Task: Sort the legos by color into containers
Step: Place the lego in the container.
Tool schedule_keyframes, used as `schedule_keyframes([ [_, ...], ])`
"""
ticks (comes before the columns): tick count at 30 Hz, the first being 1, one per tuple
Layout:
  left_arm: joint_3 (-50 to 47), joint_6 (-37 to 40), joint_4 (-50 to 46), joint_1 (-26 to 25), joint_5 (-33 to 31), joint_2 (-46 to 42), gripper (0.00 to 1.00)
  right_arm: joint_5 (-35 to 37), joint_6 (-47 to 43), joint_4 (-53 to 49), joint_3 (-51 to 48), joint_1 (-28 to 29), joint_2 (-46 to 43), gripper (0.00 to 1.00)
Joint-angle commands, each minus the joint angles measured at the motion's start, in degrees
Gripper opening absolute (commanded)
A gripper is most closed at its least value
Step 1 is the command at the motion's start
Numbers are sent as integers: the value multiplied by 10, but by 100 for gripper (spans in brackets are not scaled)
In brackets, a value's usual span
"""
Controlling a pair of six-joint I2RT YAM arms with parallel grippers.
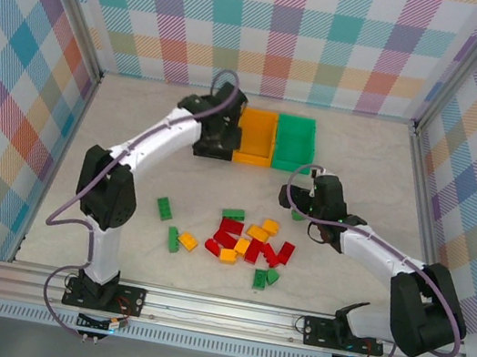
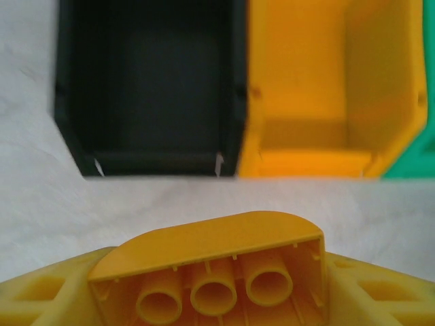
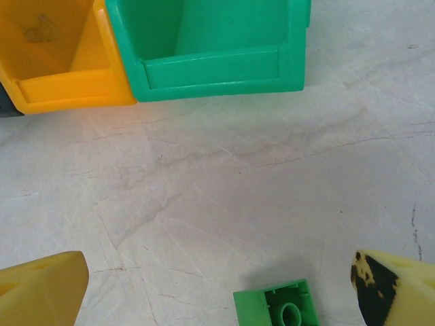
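The left gripper (image 1: 214,141) is clamped on a yellow-orange brick (image 2: 211,261). The black bin (image 2: 68,102) and orange bin (image 2: 306,163) at its twelve o'clock look empty. The pile of legos (image 1: 246,240) lies unsorted at the bins' six o'clock. The right gripper (image 3: 217,295), jaws apart, hovers over a green brick (image 3: 275,314), with the green bin (image 3: 217,68) at twelve o'clock. Sorting looks barely begun.
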Motion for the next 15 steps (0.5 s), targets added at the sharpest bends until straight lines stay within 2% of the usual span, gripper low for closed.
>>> schedule_keyframes([
  [1,54,27,-15,33,32,40,66,4,4,8,0,1,5,99],
  [4,106,28,-19,53,62,82,66,5,5,8,0,1,5,99],
  [7,152,35,-27,59,66,116,71,5,4,9,0,1,6,99],
  [9,185,39,-43,61,57,139,78,4,4,8,3,1,8,99],
  [11,221,39,-71,63,43,157,90,4,4,8,3,1,9,99],
  [15,227,45,-85,63,44,148,92,4,4,6,4,1,10,99],
])
